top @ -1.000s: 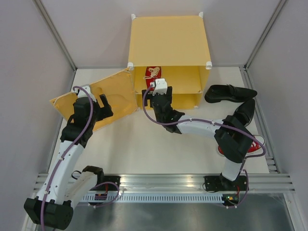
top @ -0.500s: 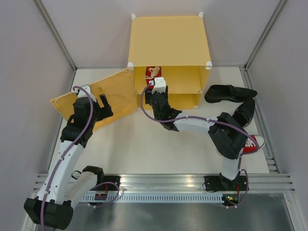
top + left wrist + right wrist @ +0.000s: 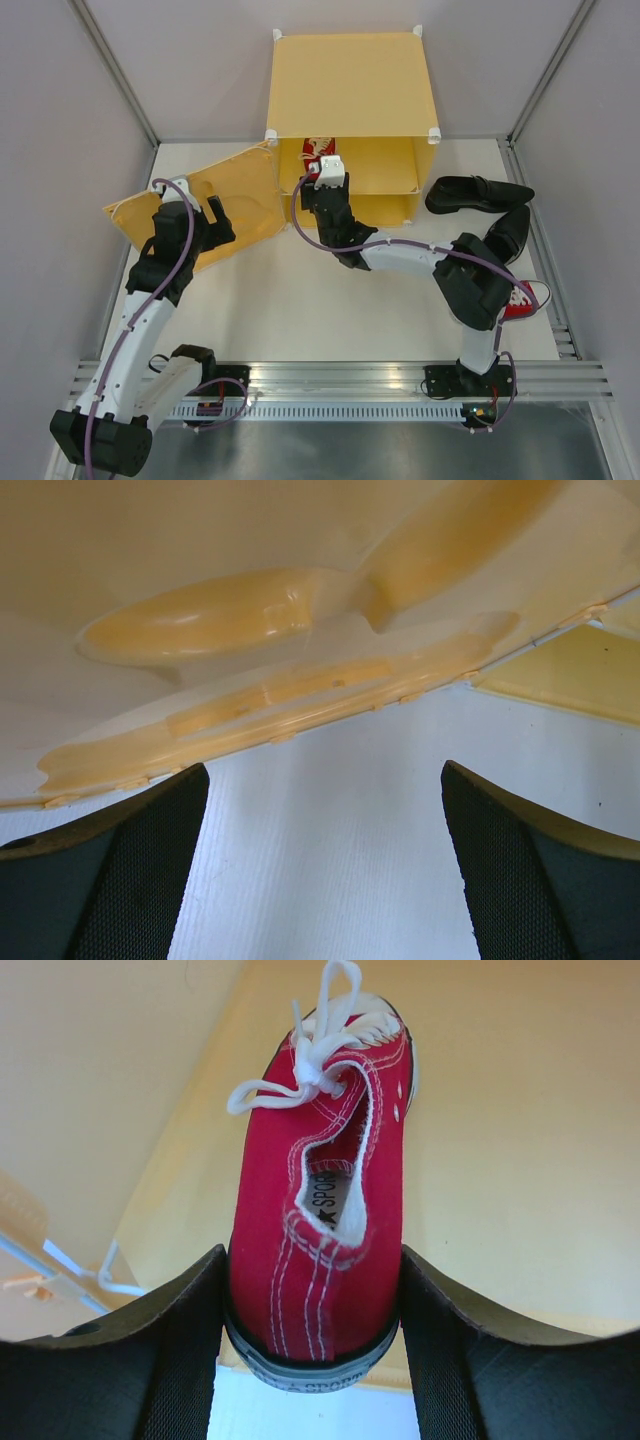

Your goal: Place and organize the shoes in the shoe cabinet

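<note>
The yellow-orange shoe cabinet (image 3: 350, 85) stands at the back, its apple-embossed door (image 3: 195, 210) swung open to the left. My right gripper (image 3: 327, 183) is shut on the heel of a red sneaker (image 3: 316, 150), toe inward, at the left of the inner shelf (image 3: 385, 188). In the right wrist view the gripper (image 3: 312, 1295) clamps the sneaker (image 3: 320, 1160) on both sides. My left gripper (image 3: 216, 214) is open and empty beside the door; the left wrist view shows it (image 3: 325, 820) just before the door (image 3: 250, 620). The second red sneaker (image 3: 521, 298) lies at the right, partly behind my right arm.
Two glossy black dress shoes lie right of the cabinet, one (image 3: 478, 193) sideways near its corner, the other (image 3: 511, 232) just in front of it. Grey walls close in the white table (image 3: 290, 310) at left, right and back.
My right gripper has pushed the red sneaker deeper into the cabinet. The right elbow has shifted left, uncovering more of the second red sneaker. The left arm has not moved.
</note>
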Robot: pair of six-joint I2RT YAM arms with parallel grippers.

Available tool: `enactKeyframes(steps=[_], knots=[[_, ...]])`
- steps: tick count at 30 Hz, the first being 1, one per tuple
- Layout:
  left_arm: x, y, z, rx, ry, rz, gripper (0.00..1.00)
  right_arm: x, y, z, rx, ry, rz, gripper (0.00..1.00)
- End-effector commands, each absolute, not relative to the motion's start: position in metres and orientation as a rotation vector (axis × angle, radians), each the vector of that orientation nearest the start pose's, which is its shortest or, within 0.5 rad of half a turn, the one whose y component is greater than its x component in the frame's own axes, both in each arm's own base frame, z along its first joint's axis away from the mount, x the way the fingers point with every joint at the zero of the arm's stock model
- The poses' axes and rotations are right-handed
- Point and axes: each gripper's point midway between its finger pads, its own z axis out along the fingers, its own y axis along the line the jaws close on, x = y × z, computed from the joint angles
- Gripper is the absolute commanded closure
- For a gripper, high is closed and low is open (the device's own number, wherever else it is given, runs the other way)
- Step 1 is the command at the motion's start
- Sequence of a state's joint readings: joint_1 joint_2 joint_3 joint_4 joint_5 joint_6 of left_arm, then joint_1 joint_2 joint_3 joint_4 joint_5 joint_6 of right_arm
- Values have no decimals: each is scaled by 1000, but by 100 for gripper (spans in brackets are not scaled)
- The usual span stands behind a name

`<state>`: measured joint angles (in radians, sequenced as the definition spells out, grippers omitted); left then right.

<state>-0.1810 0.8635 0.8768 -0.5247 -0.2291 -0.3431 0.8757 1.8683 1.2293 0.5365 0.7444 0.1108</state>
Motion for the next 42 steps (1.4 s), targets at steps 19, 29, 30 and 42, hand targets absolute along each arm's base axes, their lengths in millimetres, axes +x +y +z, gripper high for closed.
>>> enactKeyframes(steps=[19, 29, 30, 42], knots=[[292, -30, 224, -273, 2043, -92, 0, 490, 335, 228, 104, 1512, 100, 99], [292, -30, 223, -273, 2043, -92, 0, 504, 334, 209, 107, 1544, 75, 87], [292, -30, 223, -273, 2045, -94, 0, 506, 335, 206, 104, 1552, 71, 86], [292, -29, 224, -271, 2043, -87, 0, 486, 335, 227, 76, 1640, 152, 16]])
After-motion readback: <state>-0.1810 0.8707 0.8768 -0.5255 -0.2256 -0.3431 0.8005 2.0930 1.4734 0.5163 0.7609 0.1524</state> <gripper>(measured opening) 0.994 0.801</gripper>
